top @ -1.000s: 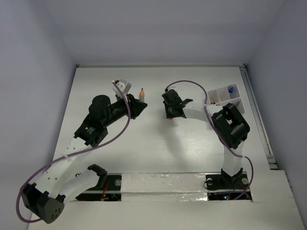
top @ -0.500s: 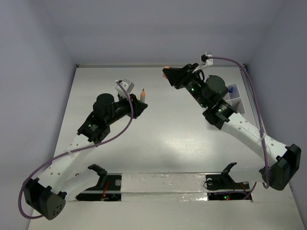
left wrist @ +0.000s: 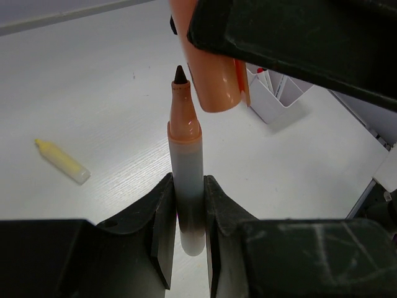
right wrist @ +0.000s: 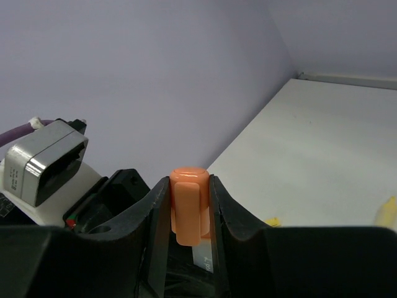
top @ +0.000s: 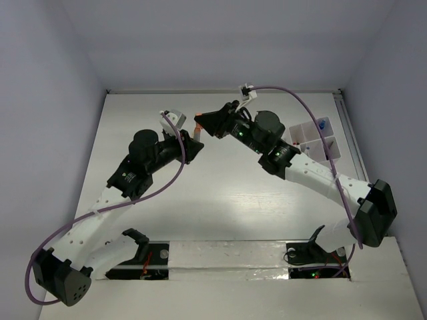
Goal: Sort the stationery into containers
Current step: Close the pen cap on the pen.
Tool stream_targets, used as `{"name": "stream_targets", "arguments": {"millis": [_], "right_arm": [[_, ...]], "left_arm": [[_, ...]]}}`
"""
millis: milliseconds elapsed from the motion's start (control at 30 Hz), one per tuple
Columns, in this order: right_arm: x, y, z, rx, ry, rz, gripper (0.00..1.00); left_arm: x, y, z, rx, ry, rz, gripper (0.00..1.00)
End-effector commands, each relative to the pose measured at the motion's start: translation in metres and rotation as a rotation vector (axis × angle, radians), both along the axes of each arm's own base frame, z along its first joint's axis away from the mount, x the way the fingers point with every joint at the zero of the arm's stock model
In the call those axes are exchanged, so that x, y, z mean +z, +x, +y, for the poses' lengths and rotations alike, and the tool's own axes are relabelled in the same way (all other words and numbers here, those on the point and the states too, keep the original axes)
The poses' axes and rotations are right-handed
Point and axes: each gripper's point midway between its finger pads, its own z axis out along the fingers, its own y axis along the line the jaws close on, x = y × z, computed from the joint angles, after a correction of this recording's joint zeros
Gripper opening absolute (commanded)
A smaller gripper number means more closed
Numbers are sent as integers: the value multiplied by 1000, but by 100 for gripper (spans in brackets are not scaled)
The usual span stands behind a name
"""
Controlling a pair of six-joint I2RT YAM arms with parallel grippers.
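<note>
My left gripper (left wrist: 188,205) is shut on an orange-tipped pen (left wrist: 185,155) with a pale barrel and holds it upright. It also shows in the top view (top: 192,148). My right gripper (right wrist: 189,211) is shut on the orange cap (right wrist: 189,202). In the left wrist view the cap (left wrist: 211,74) hangs just above and right of the pen's tip, not on it. In the top view the two grippers meet at the table's back middle, with the right gripper (top: 202,123) over the pen (top: 199,138). The white organizer box (top: 333,150) stands at the right.
A cream stick (left wrist: 62,161) lies on the table to the left of the pen. The organizer (left wrist: 276,93) holds a blue-tipped item (top: 322,124) and something red. The back wall is close behind the grippers. The left wrist camera housing (right wrist: 43,161) sits close to the right gripper.
The right arm has swung from beside the organizer, up and left, bringing the cap over the pen. The left arm has hardly moved.
</note>
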Motion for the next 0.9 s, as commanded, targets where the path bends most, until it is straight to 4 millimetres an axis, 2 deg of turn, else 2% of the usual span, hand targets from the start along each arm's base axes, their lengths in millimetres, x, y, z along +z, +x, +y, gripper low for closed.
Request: {"name": "stream_targets", "arguments": {"millis": [0,267,467,667,867], "right_arm": [[57,-12,2,27,114,-111,0],[64,-7,0,-2,119,-133,0],[51,8,3,-57,72,-121,0],[40,12,7,-56,58,-107,0],[37,12,7,-56,60,-107,0]], "left_arm": [[33,1,-1,-6,-39,-86,0],[33,0,-3,-20,-45,-79,0],[36,-2,-3,-26,-52,-90,0],[37,-2,-2,-19,-53,-93,0],[39,-1,2,1,-52,-100,0]]}}
